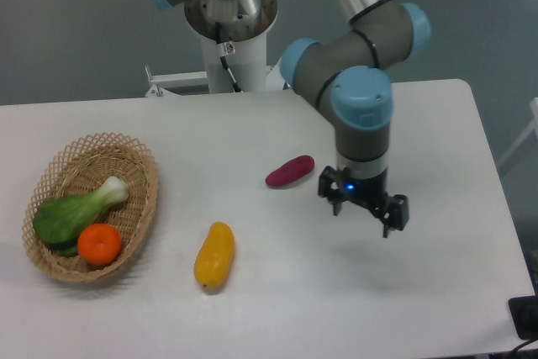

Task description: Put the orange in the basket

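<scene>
The orange (100,244) lies inside the wicker basket (139,172) at the left of the table, near its front rim, touching a green leafy vegetable (74,214). My gripper (365,211) hangs over the right half of the table, far from the basket. Its fingers are spread apart and hold nothing.
A yellow elongated fruit (214,256) lies on the table right of the basket. A purple oblong vegetable (290,171) rests near the middle, just left of my gripper. The arm's base (229,18) stands behind the table's back edge.
</scene>
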